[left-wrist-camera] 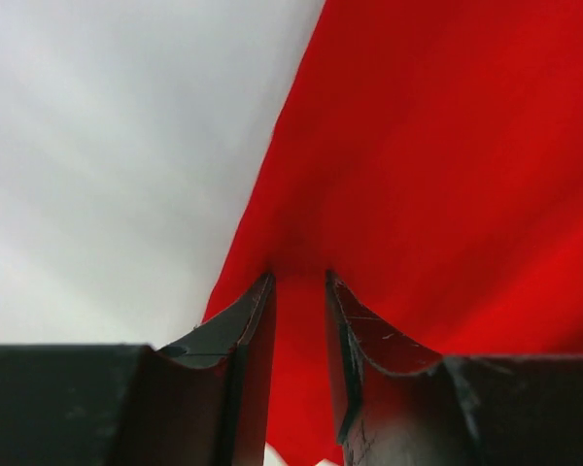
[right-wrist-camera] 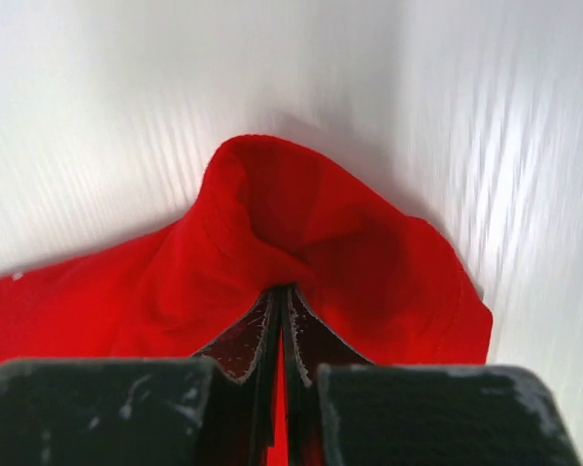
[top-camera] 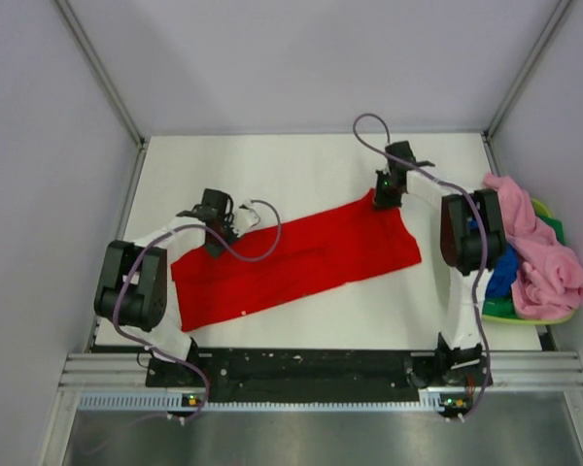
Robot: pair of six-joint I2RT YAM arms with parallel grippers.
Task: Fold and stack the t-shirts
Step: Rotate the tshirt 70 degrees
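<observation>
The right hand (right-wrist-camera: 282, 289) pinches a raised fold of the bright red cloth t-shirt (top-camera: 301, 257) lying across the white worktop (top-camera: 301, 165); the left hand (left-wrist-camera: 299, 277), narrowly parted, is over its opposite end. Sleeves are indiscernible.

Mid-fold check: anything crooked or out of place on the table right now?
The red t-shirt lies askew, a long band running diagonally across the table. At the right edge, the pink t-shirt spills over the rim of the lime-green basket.
</observation>
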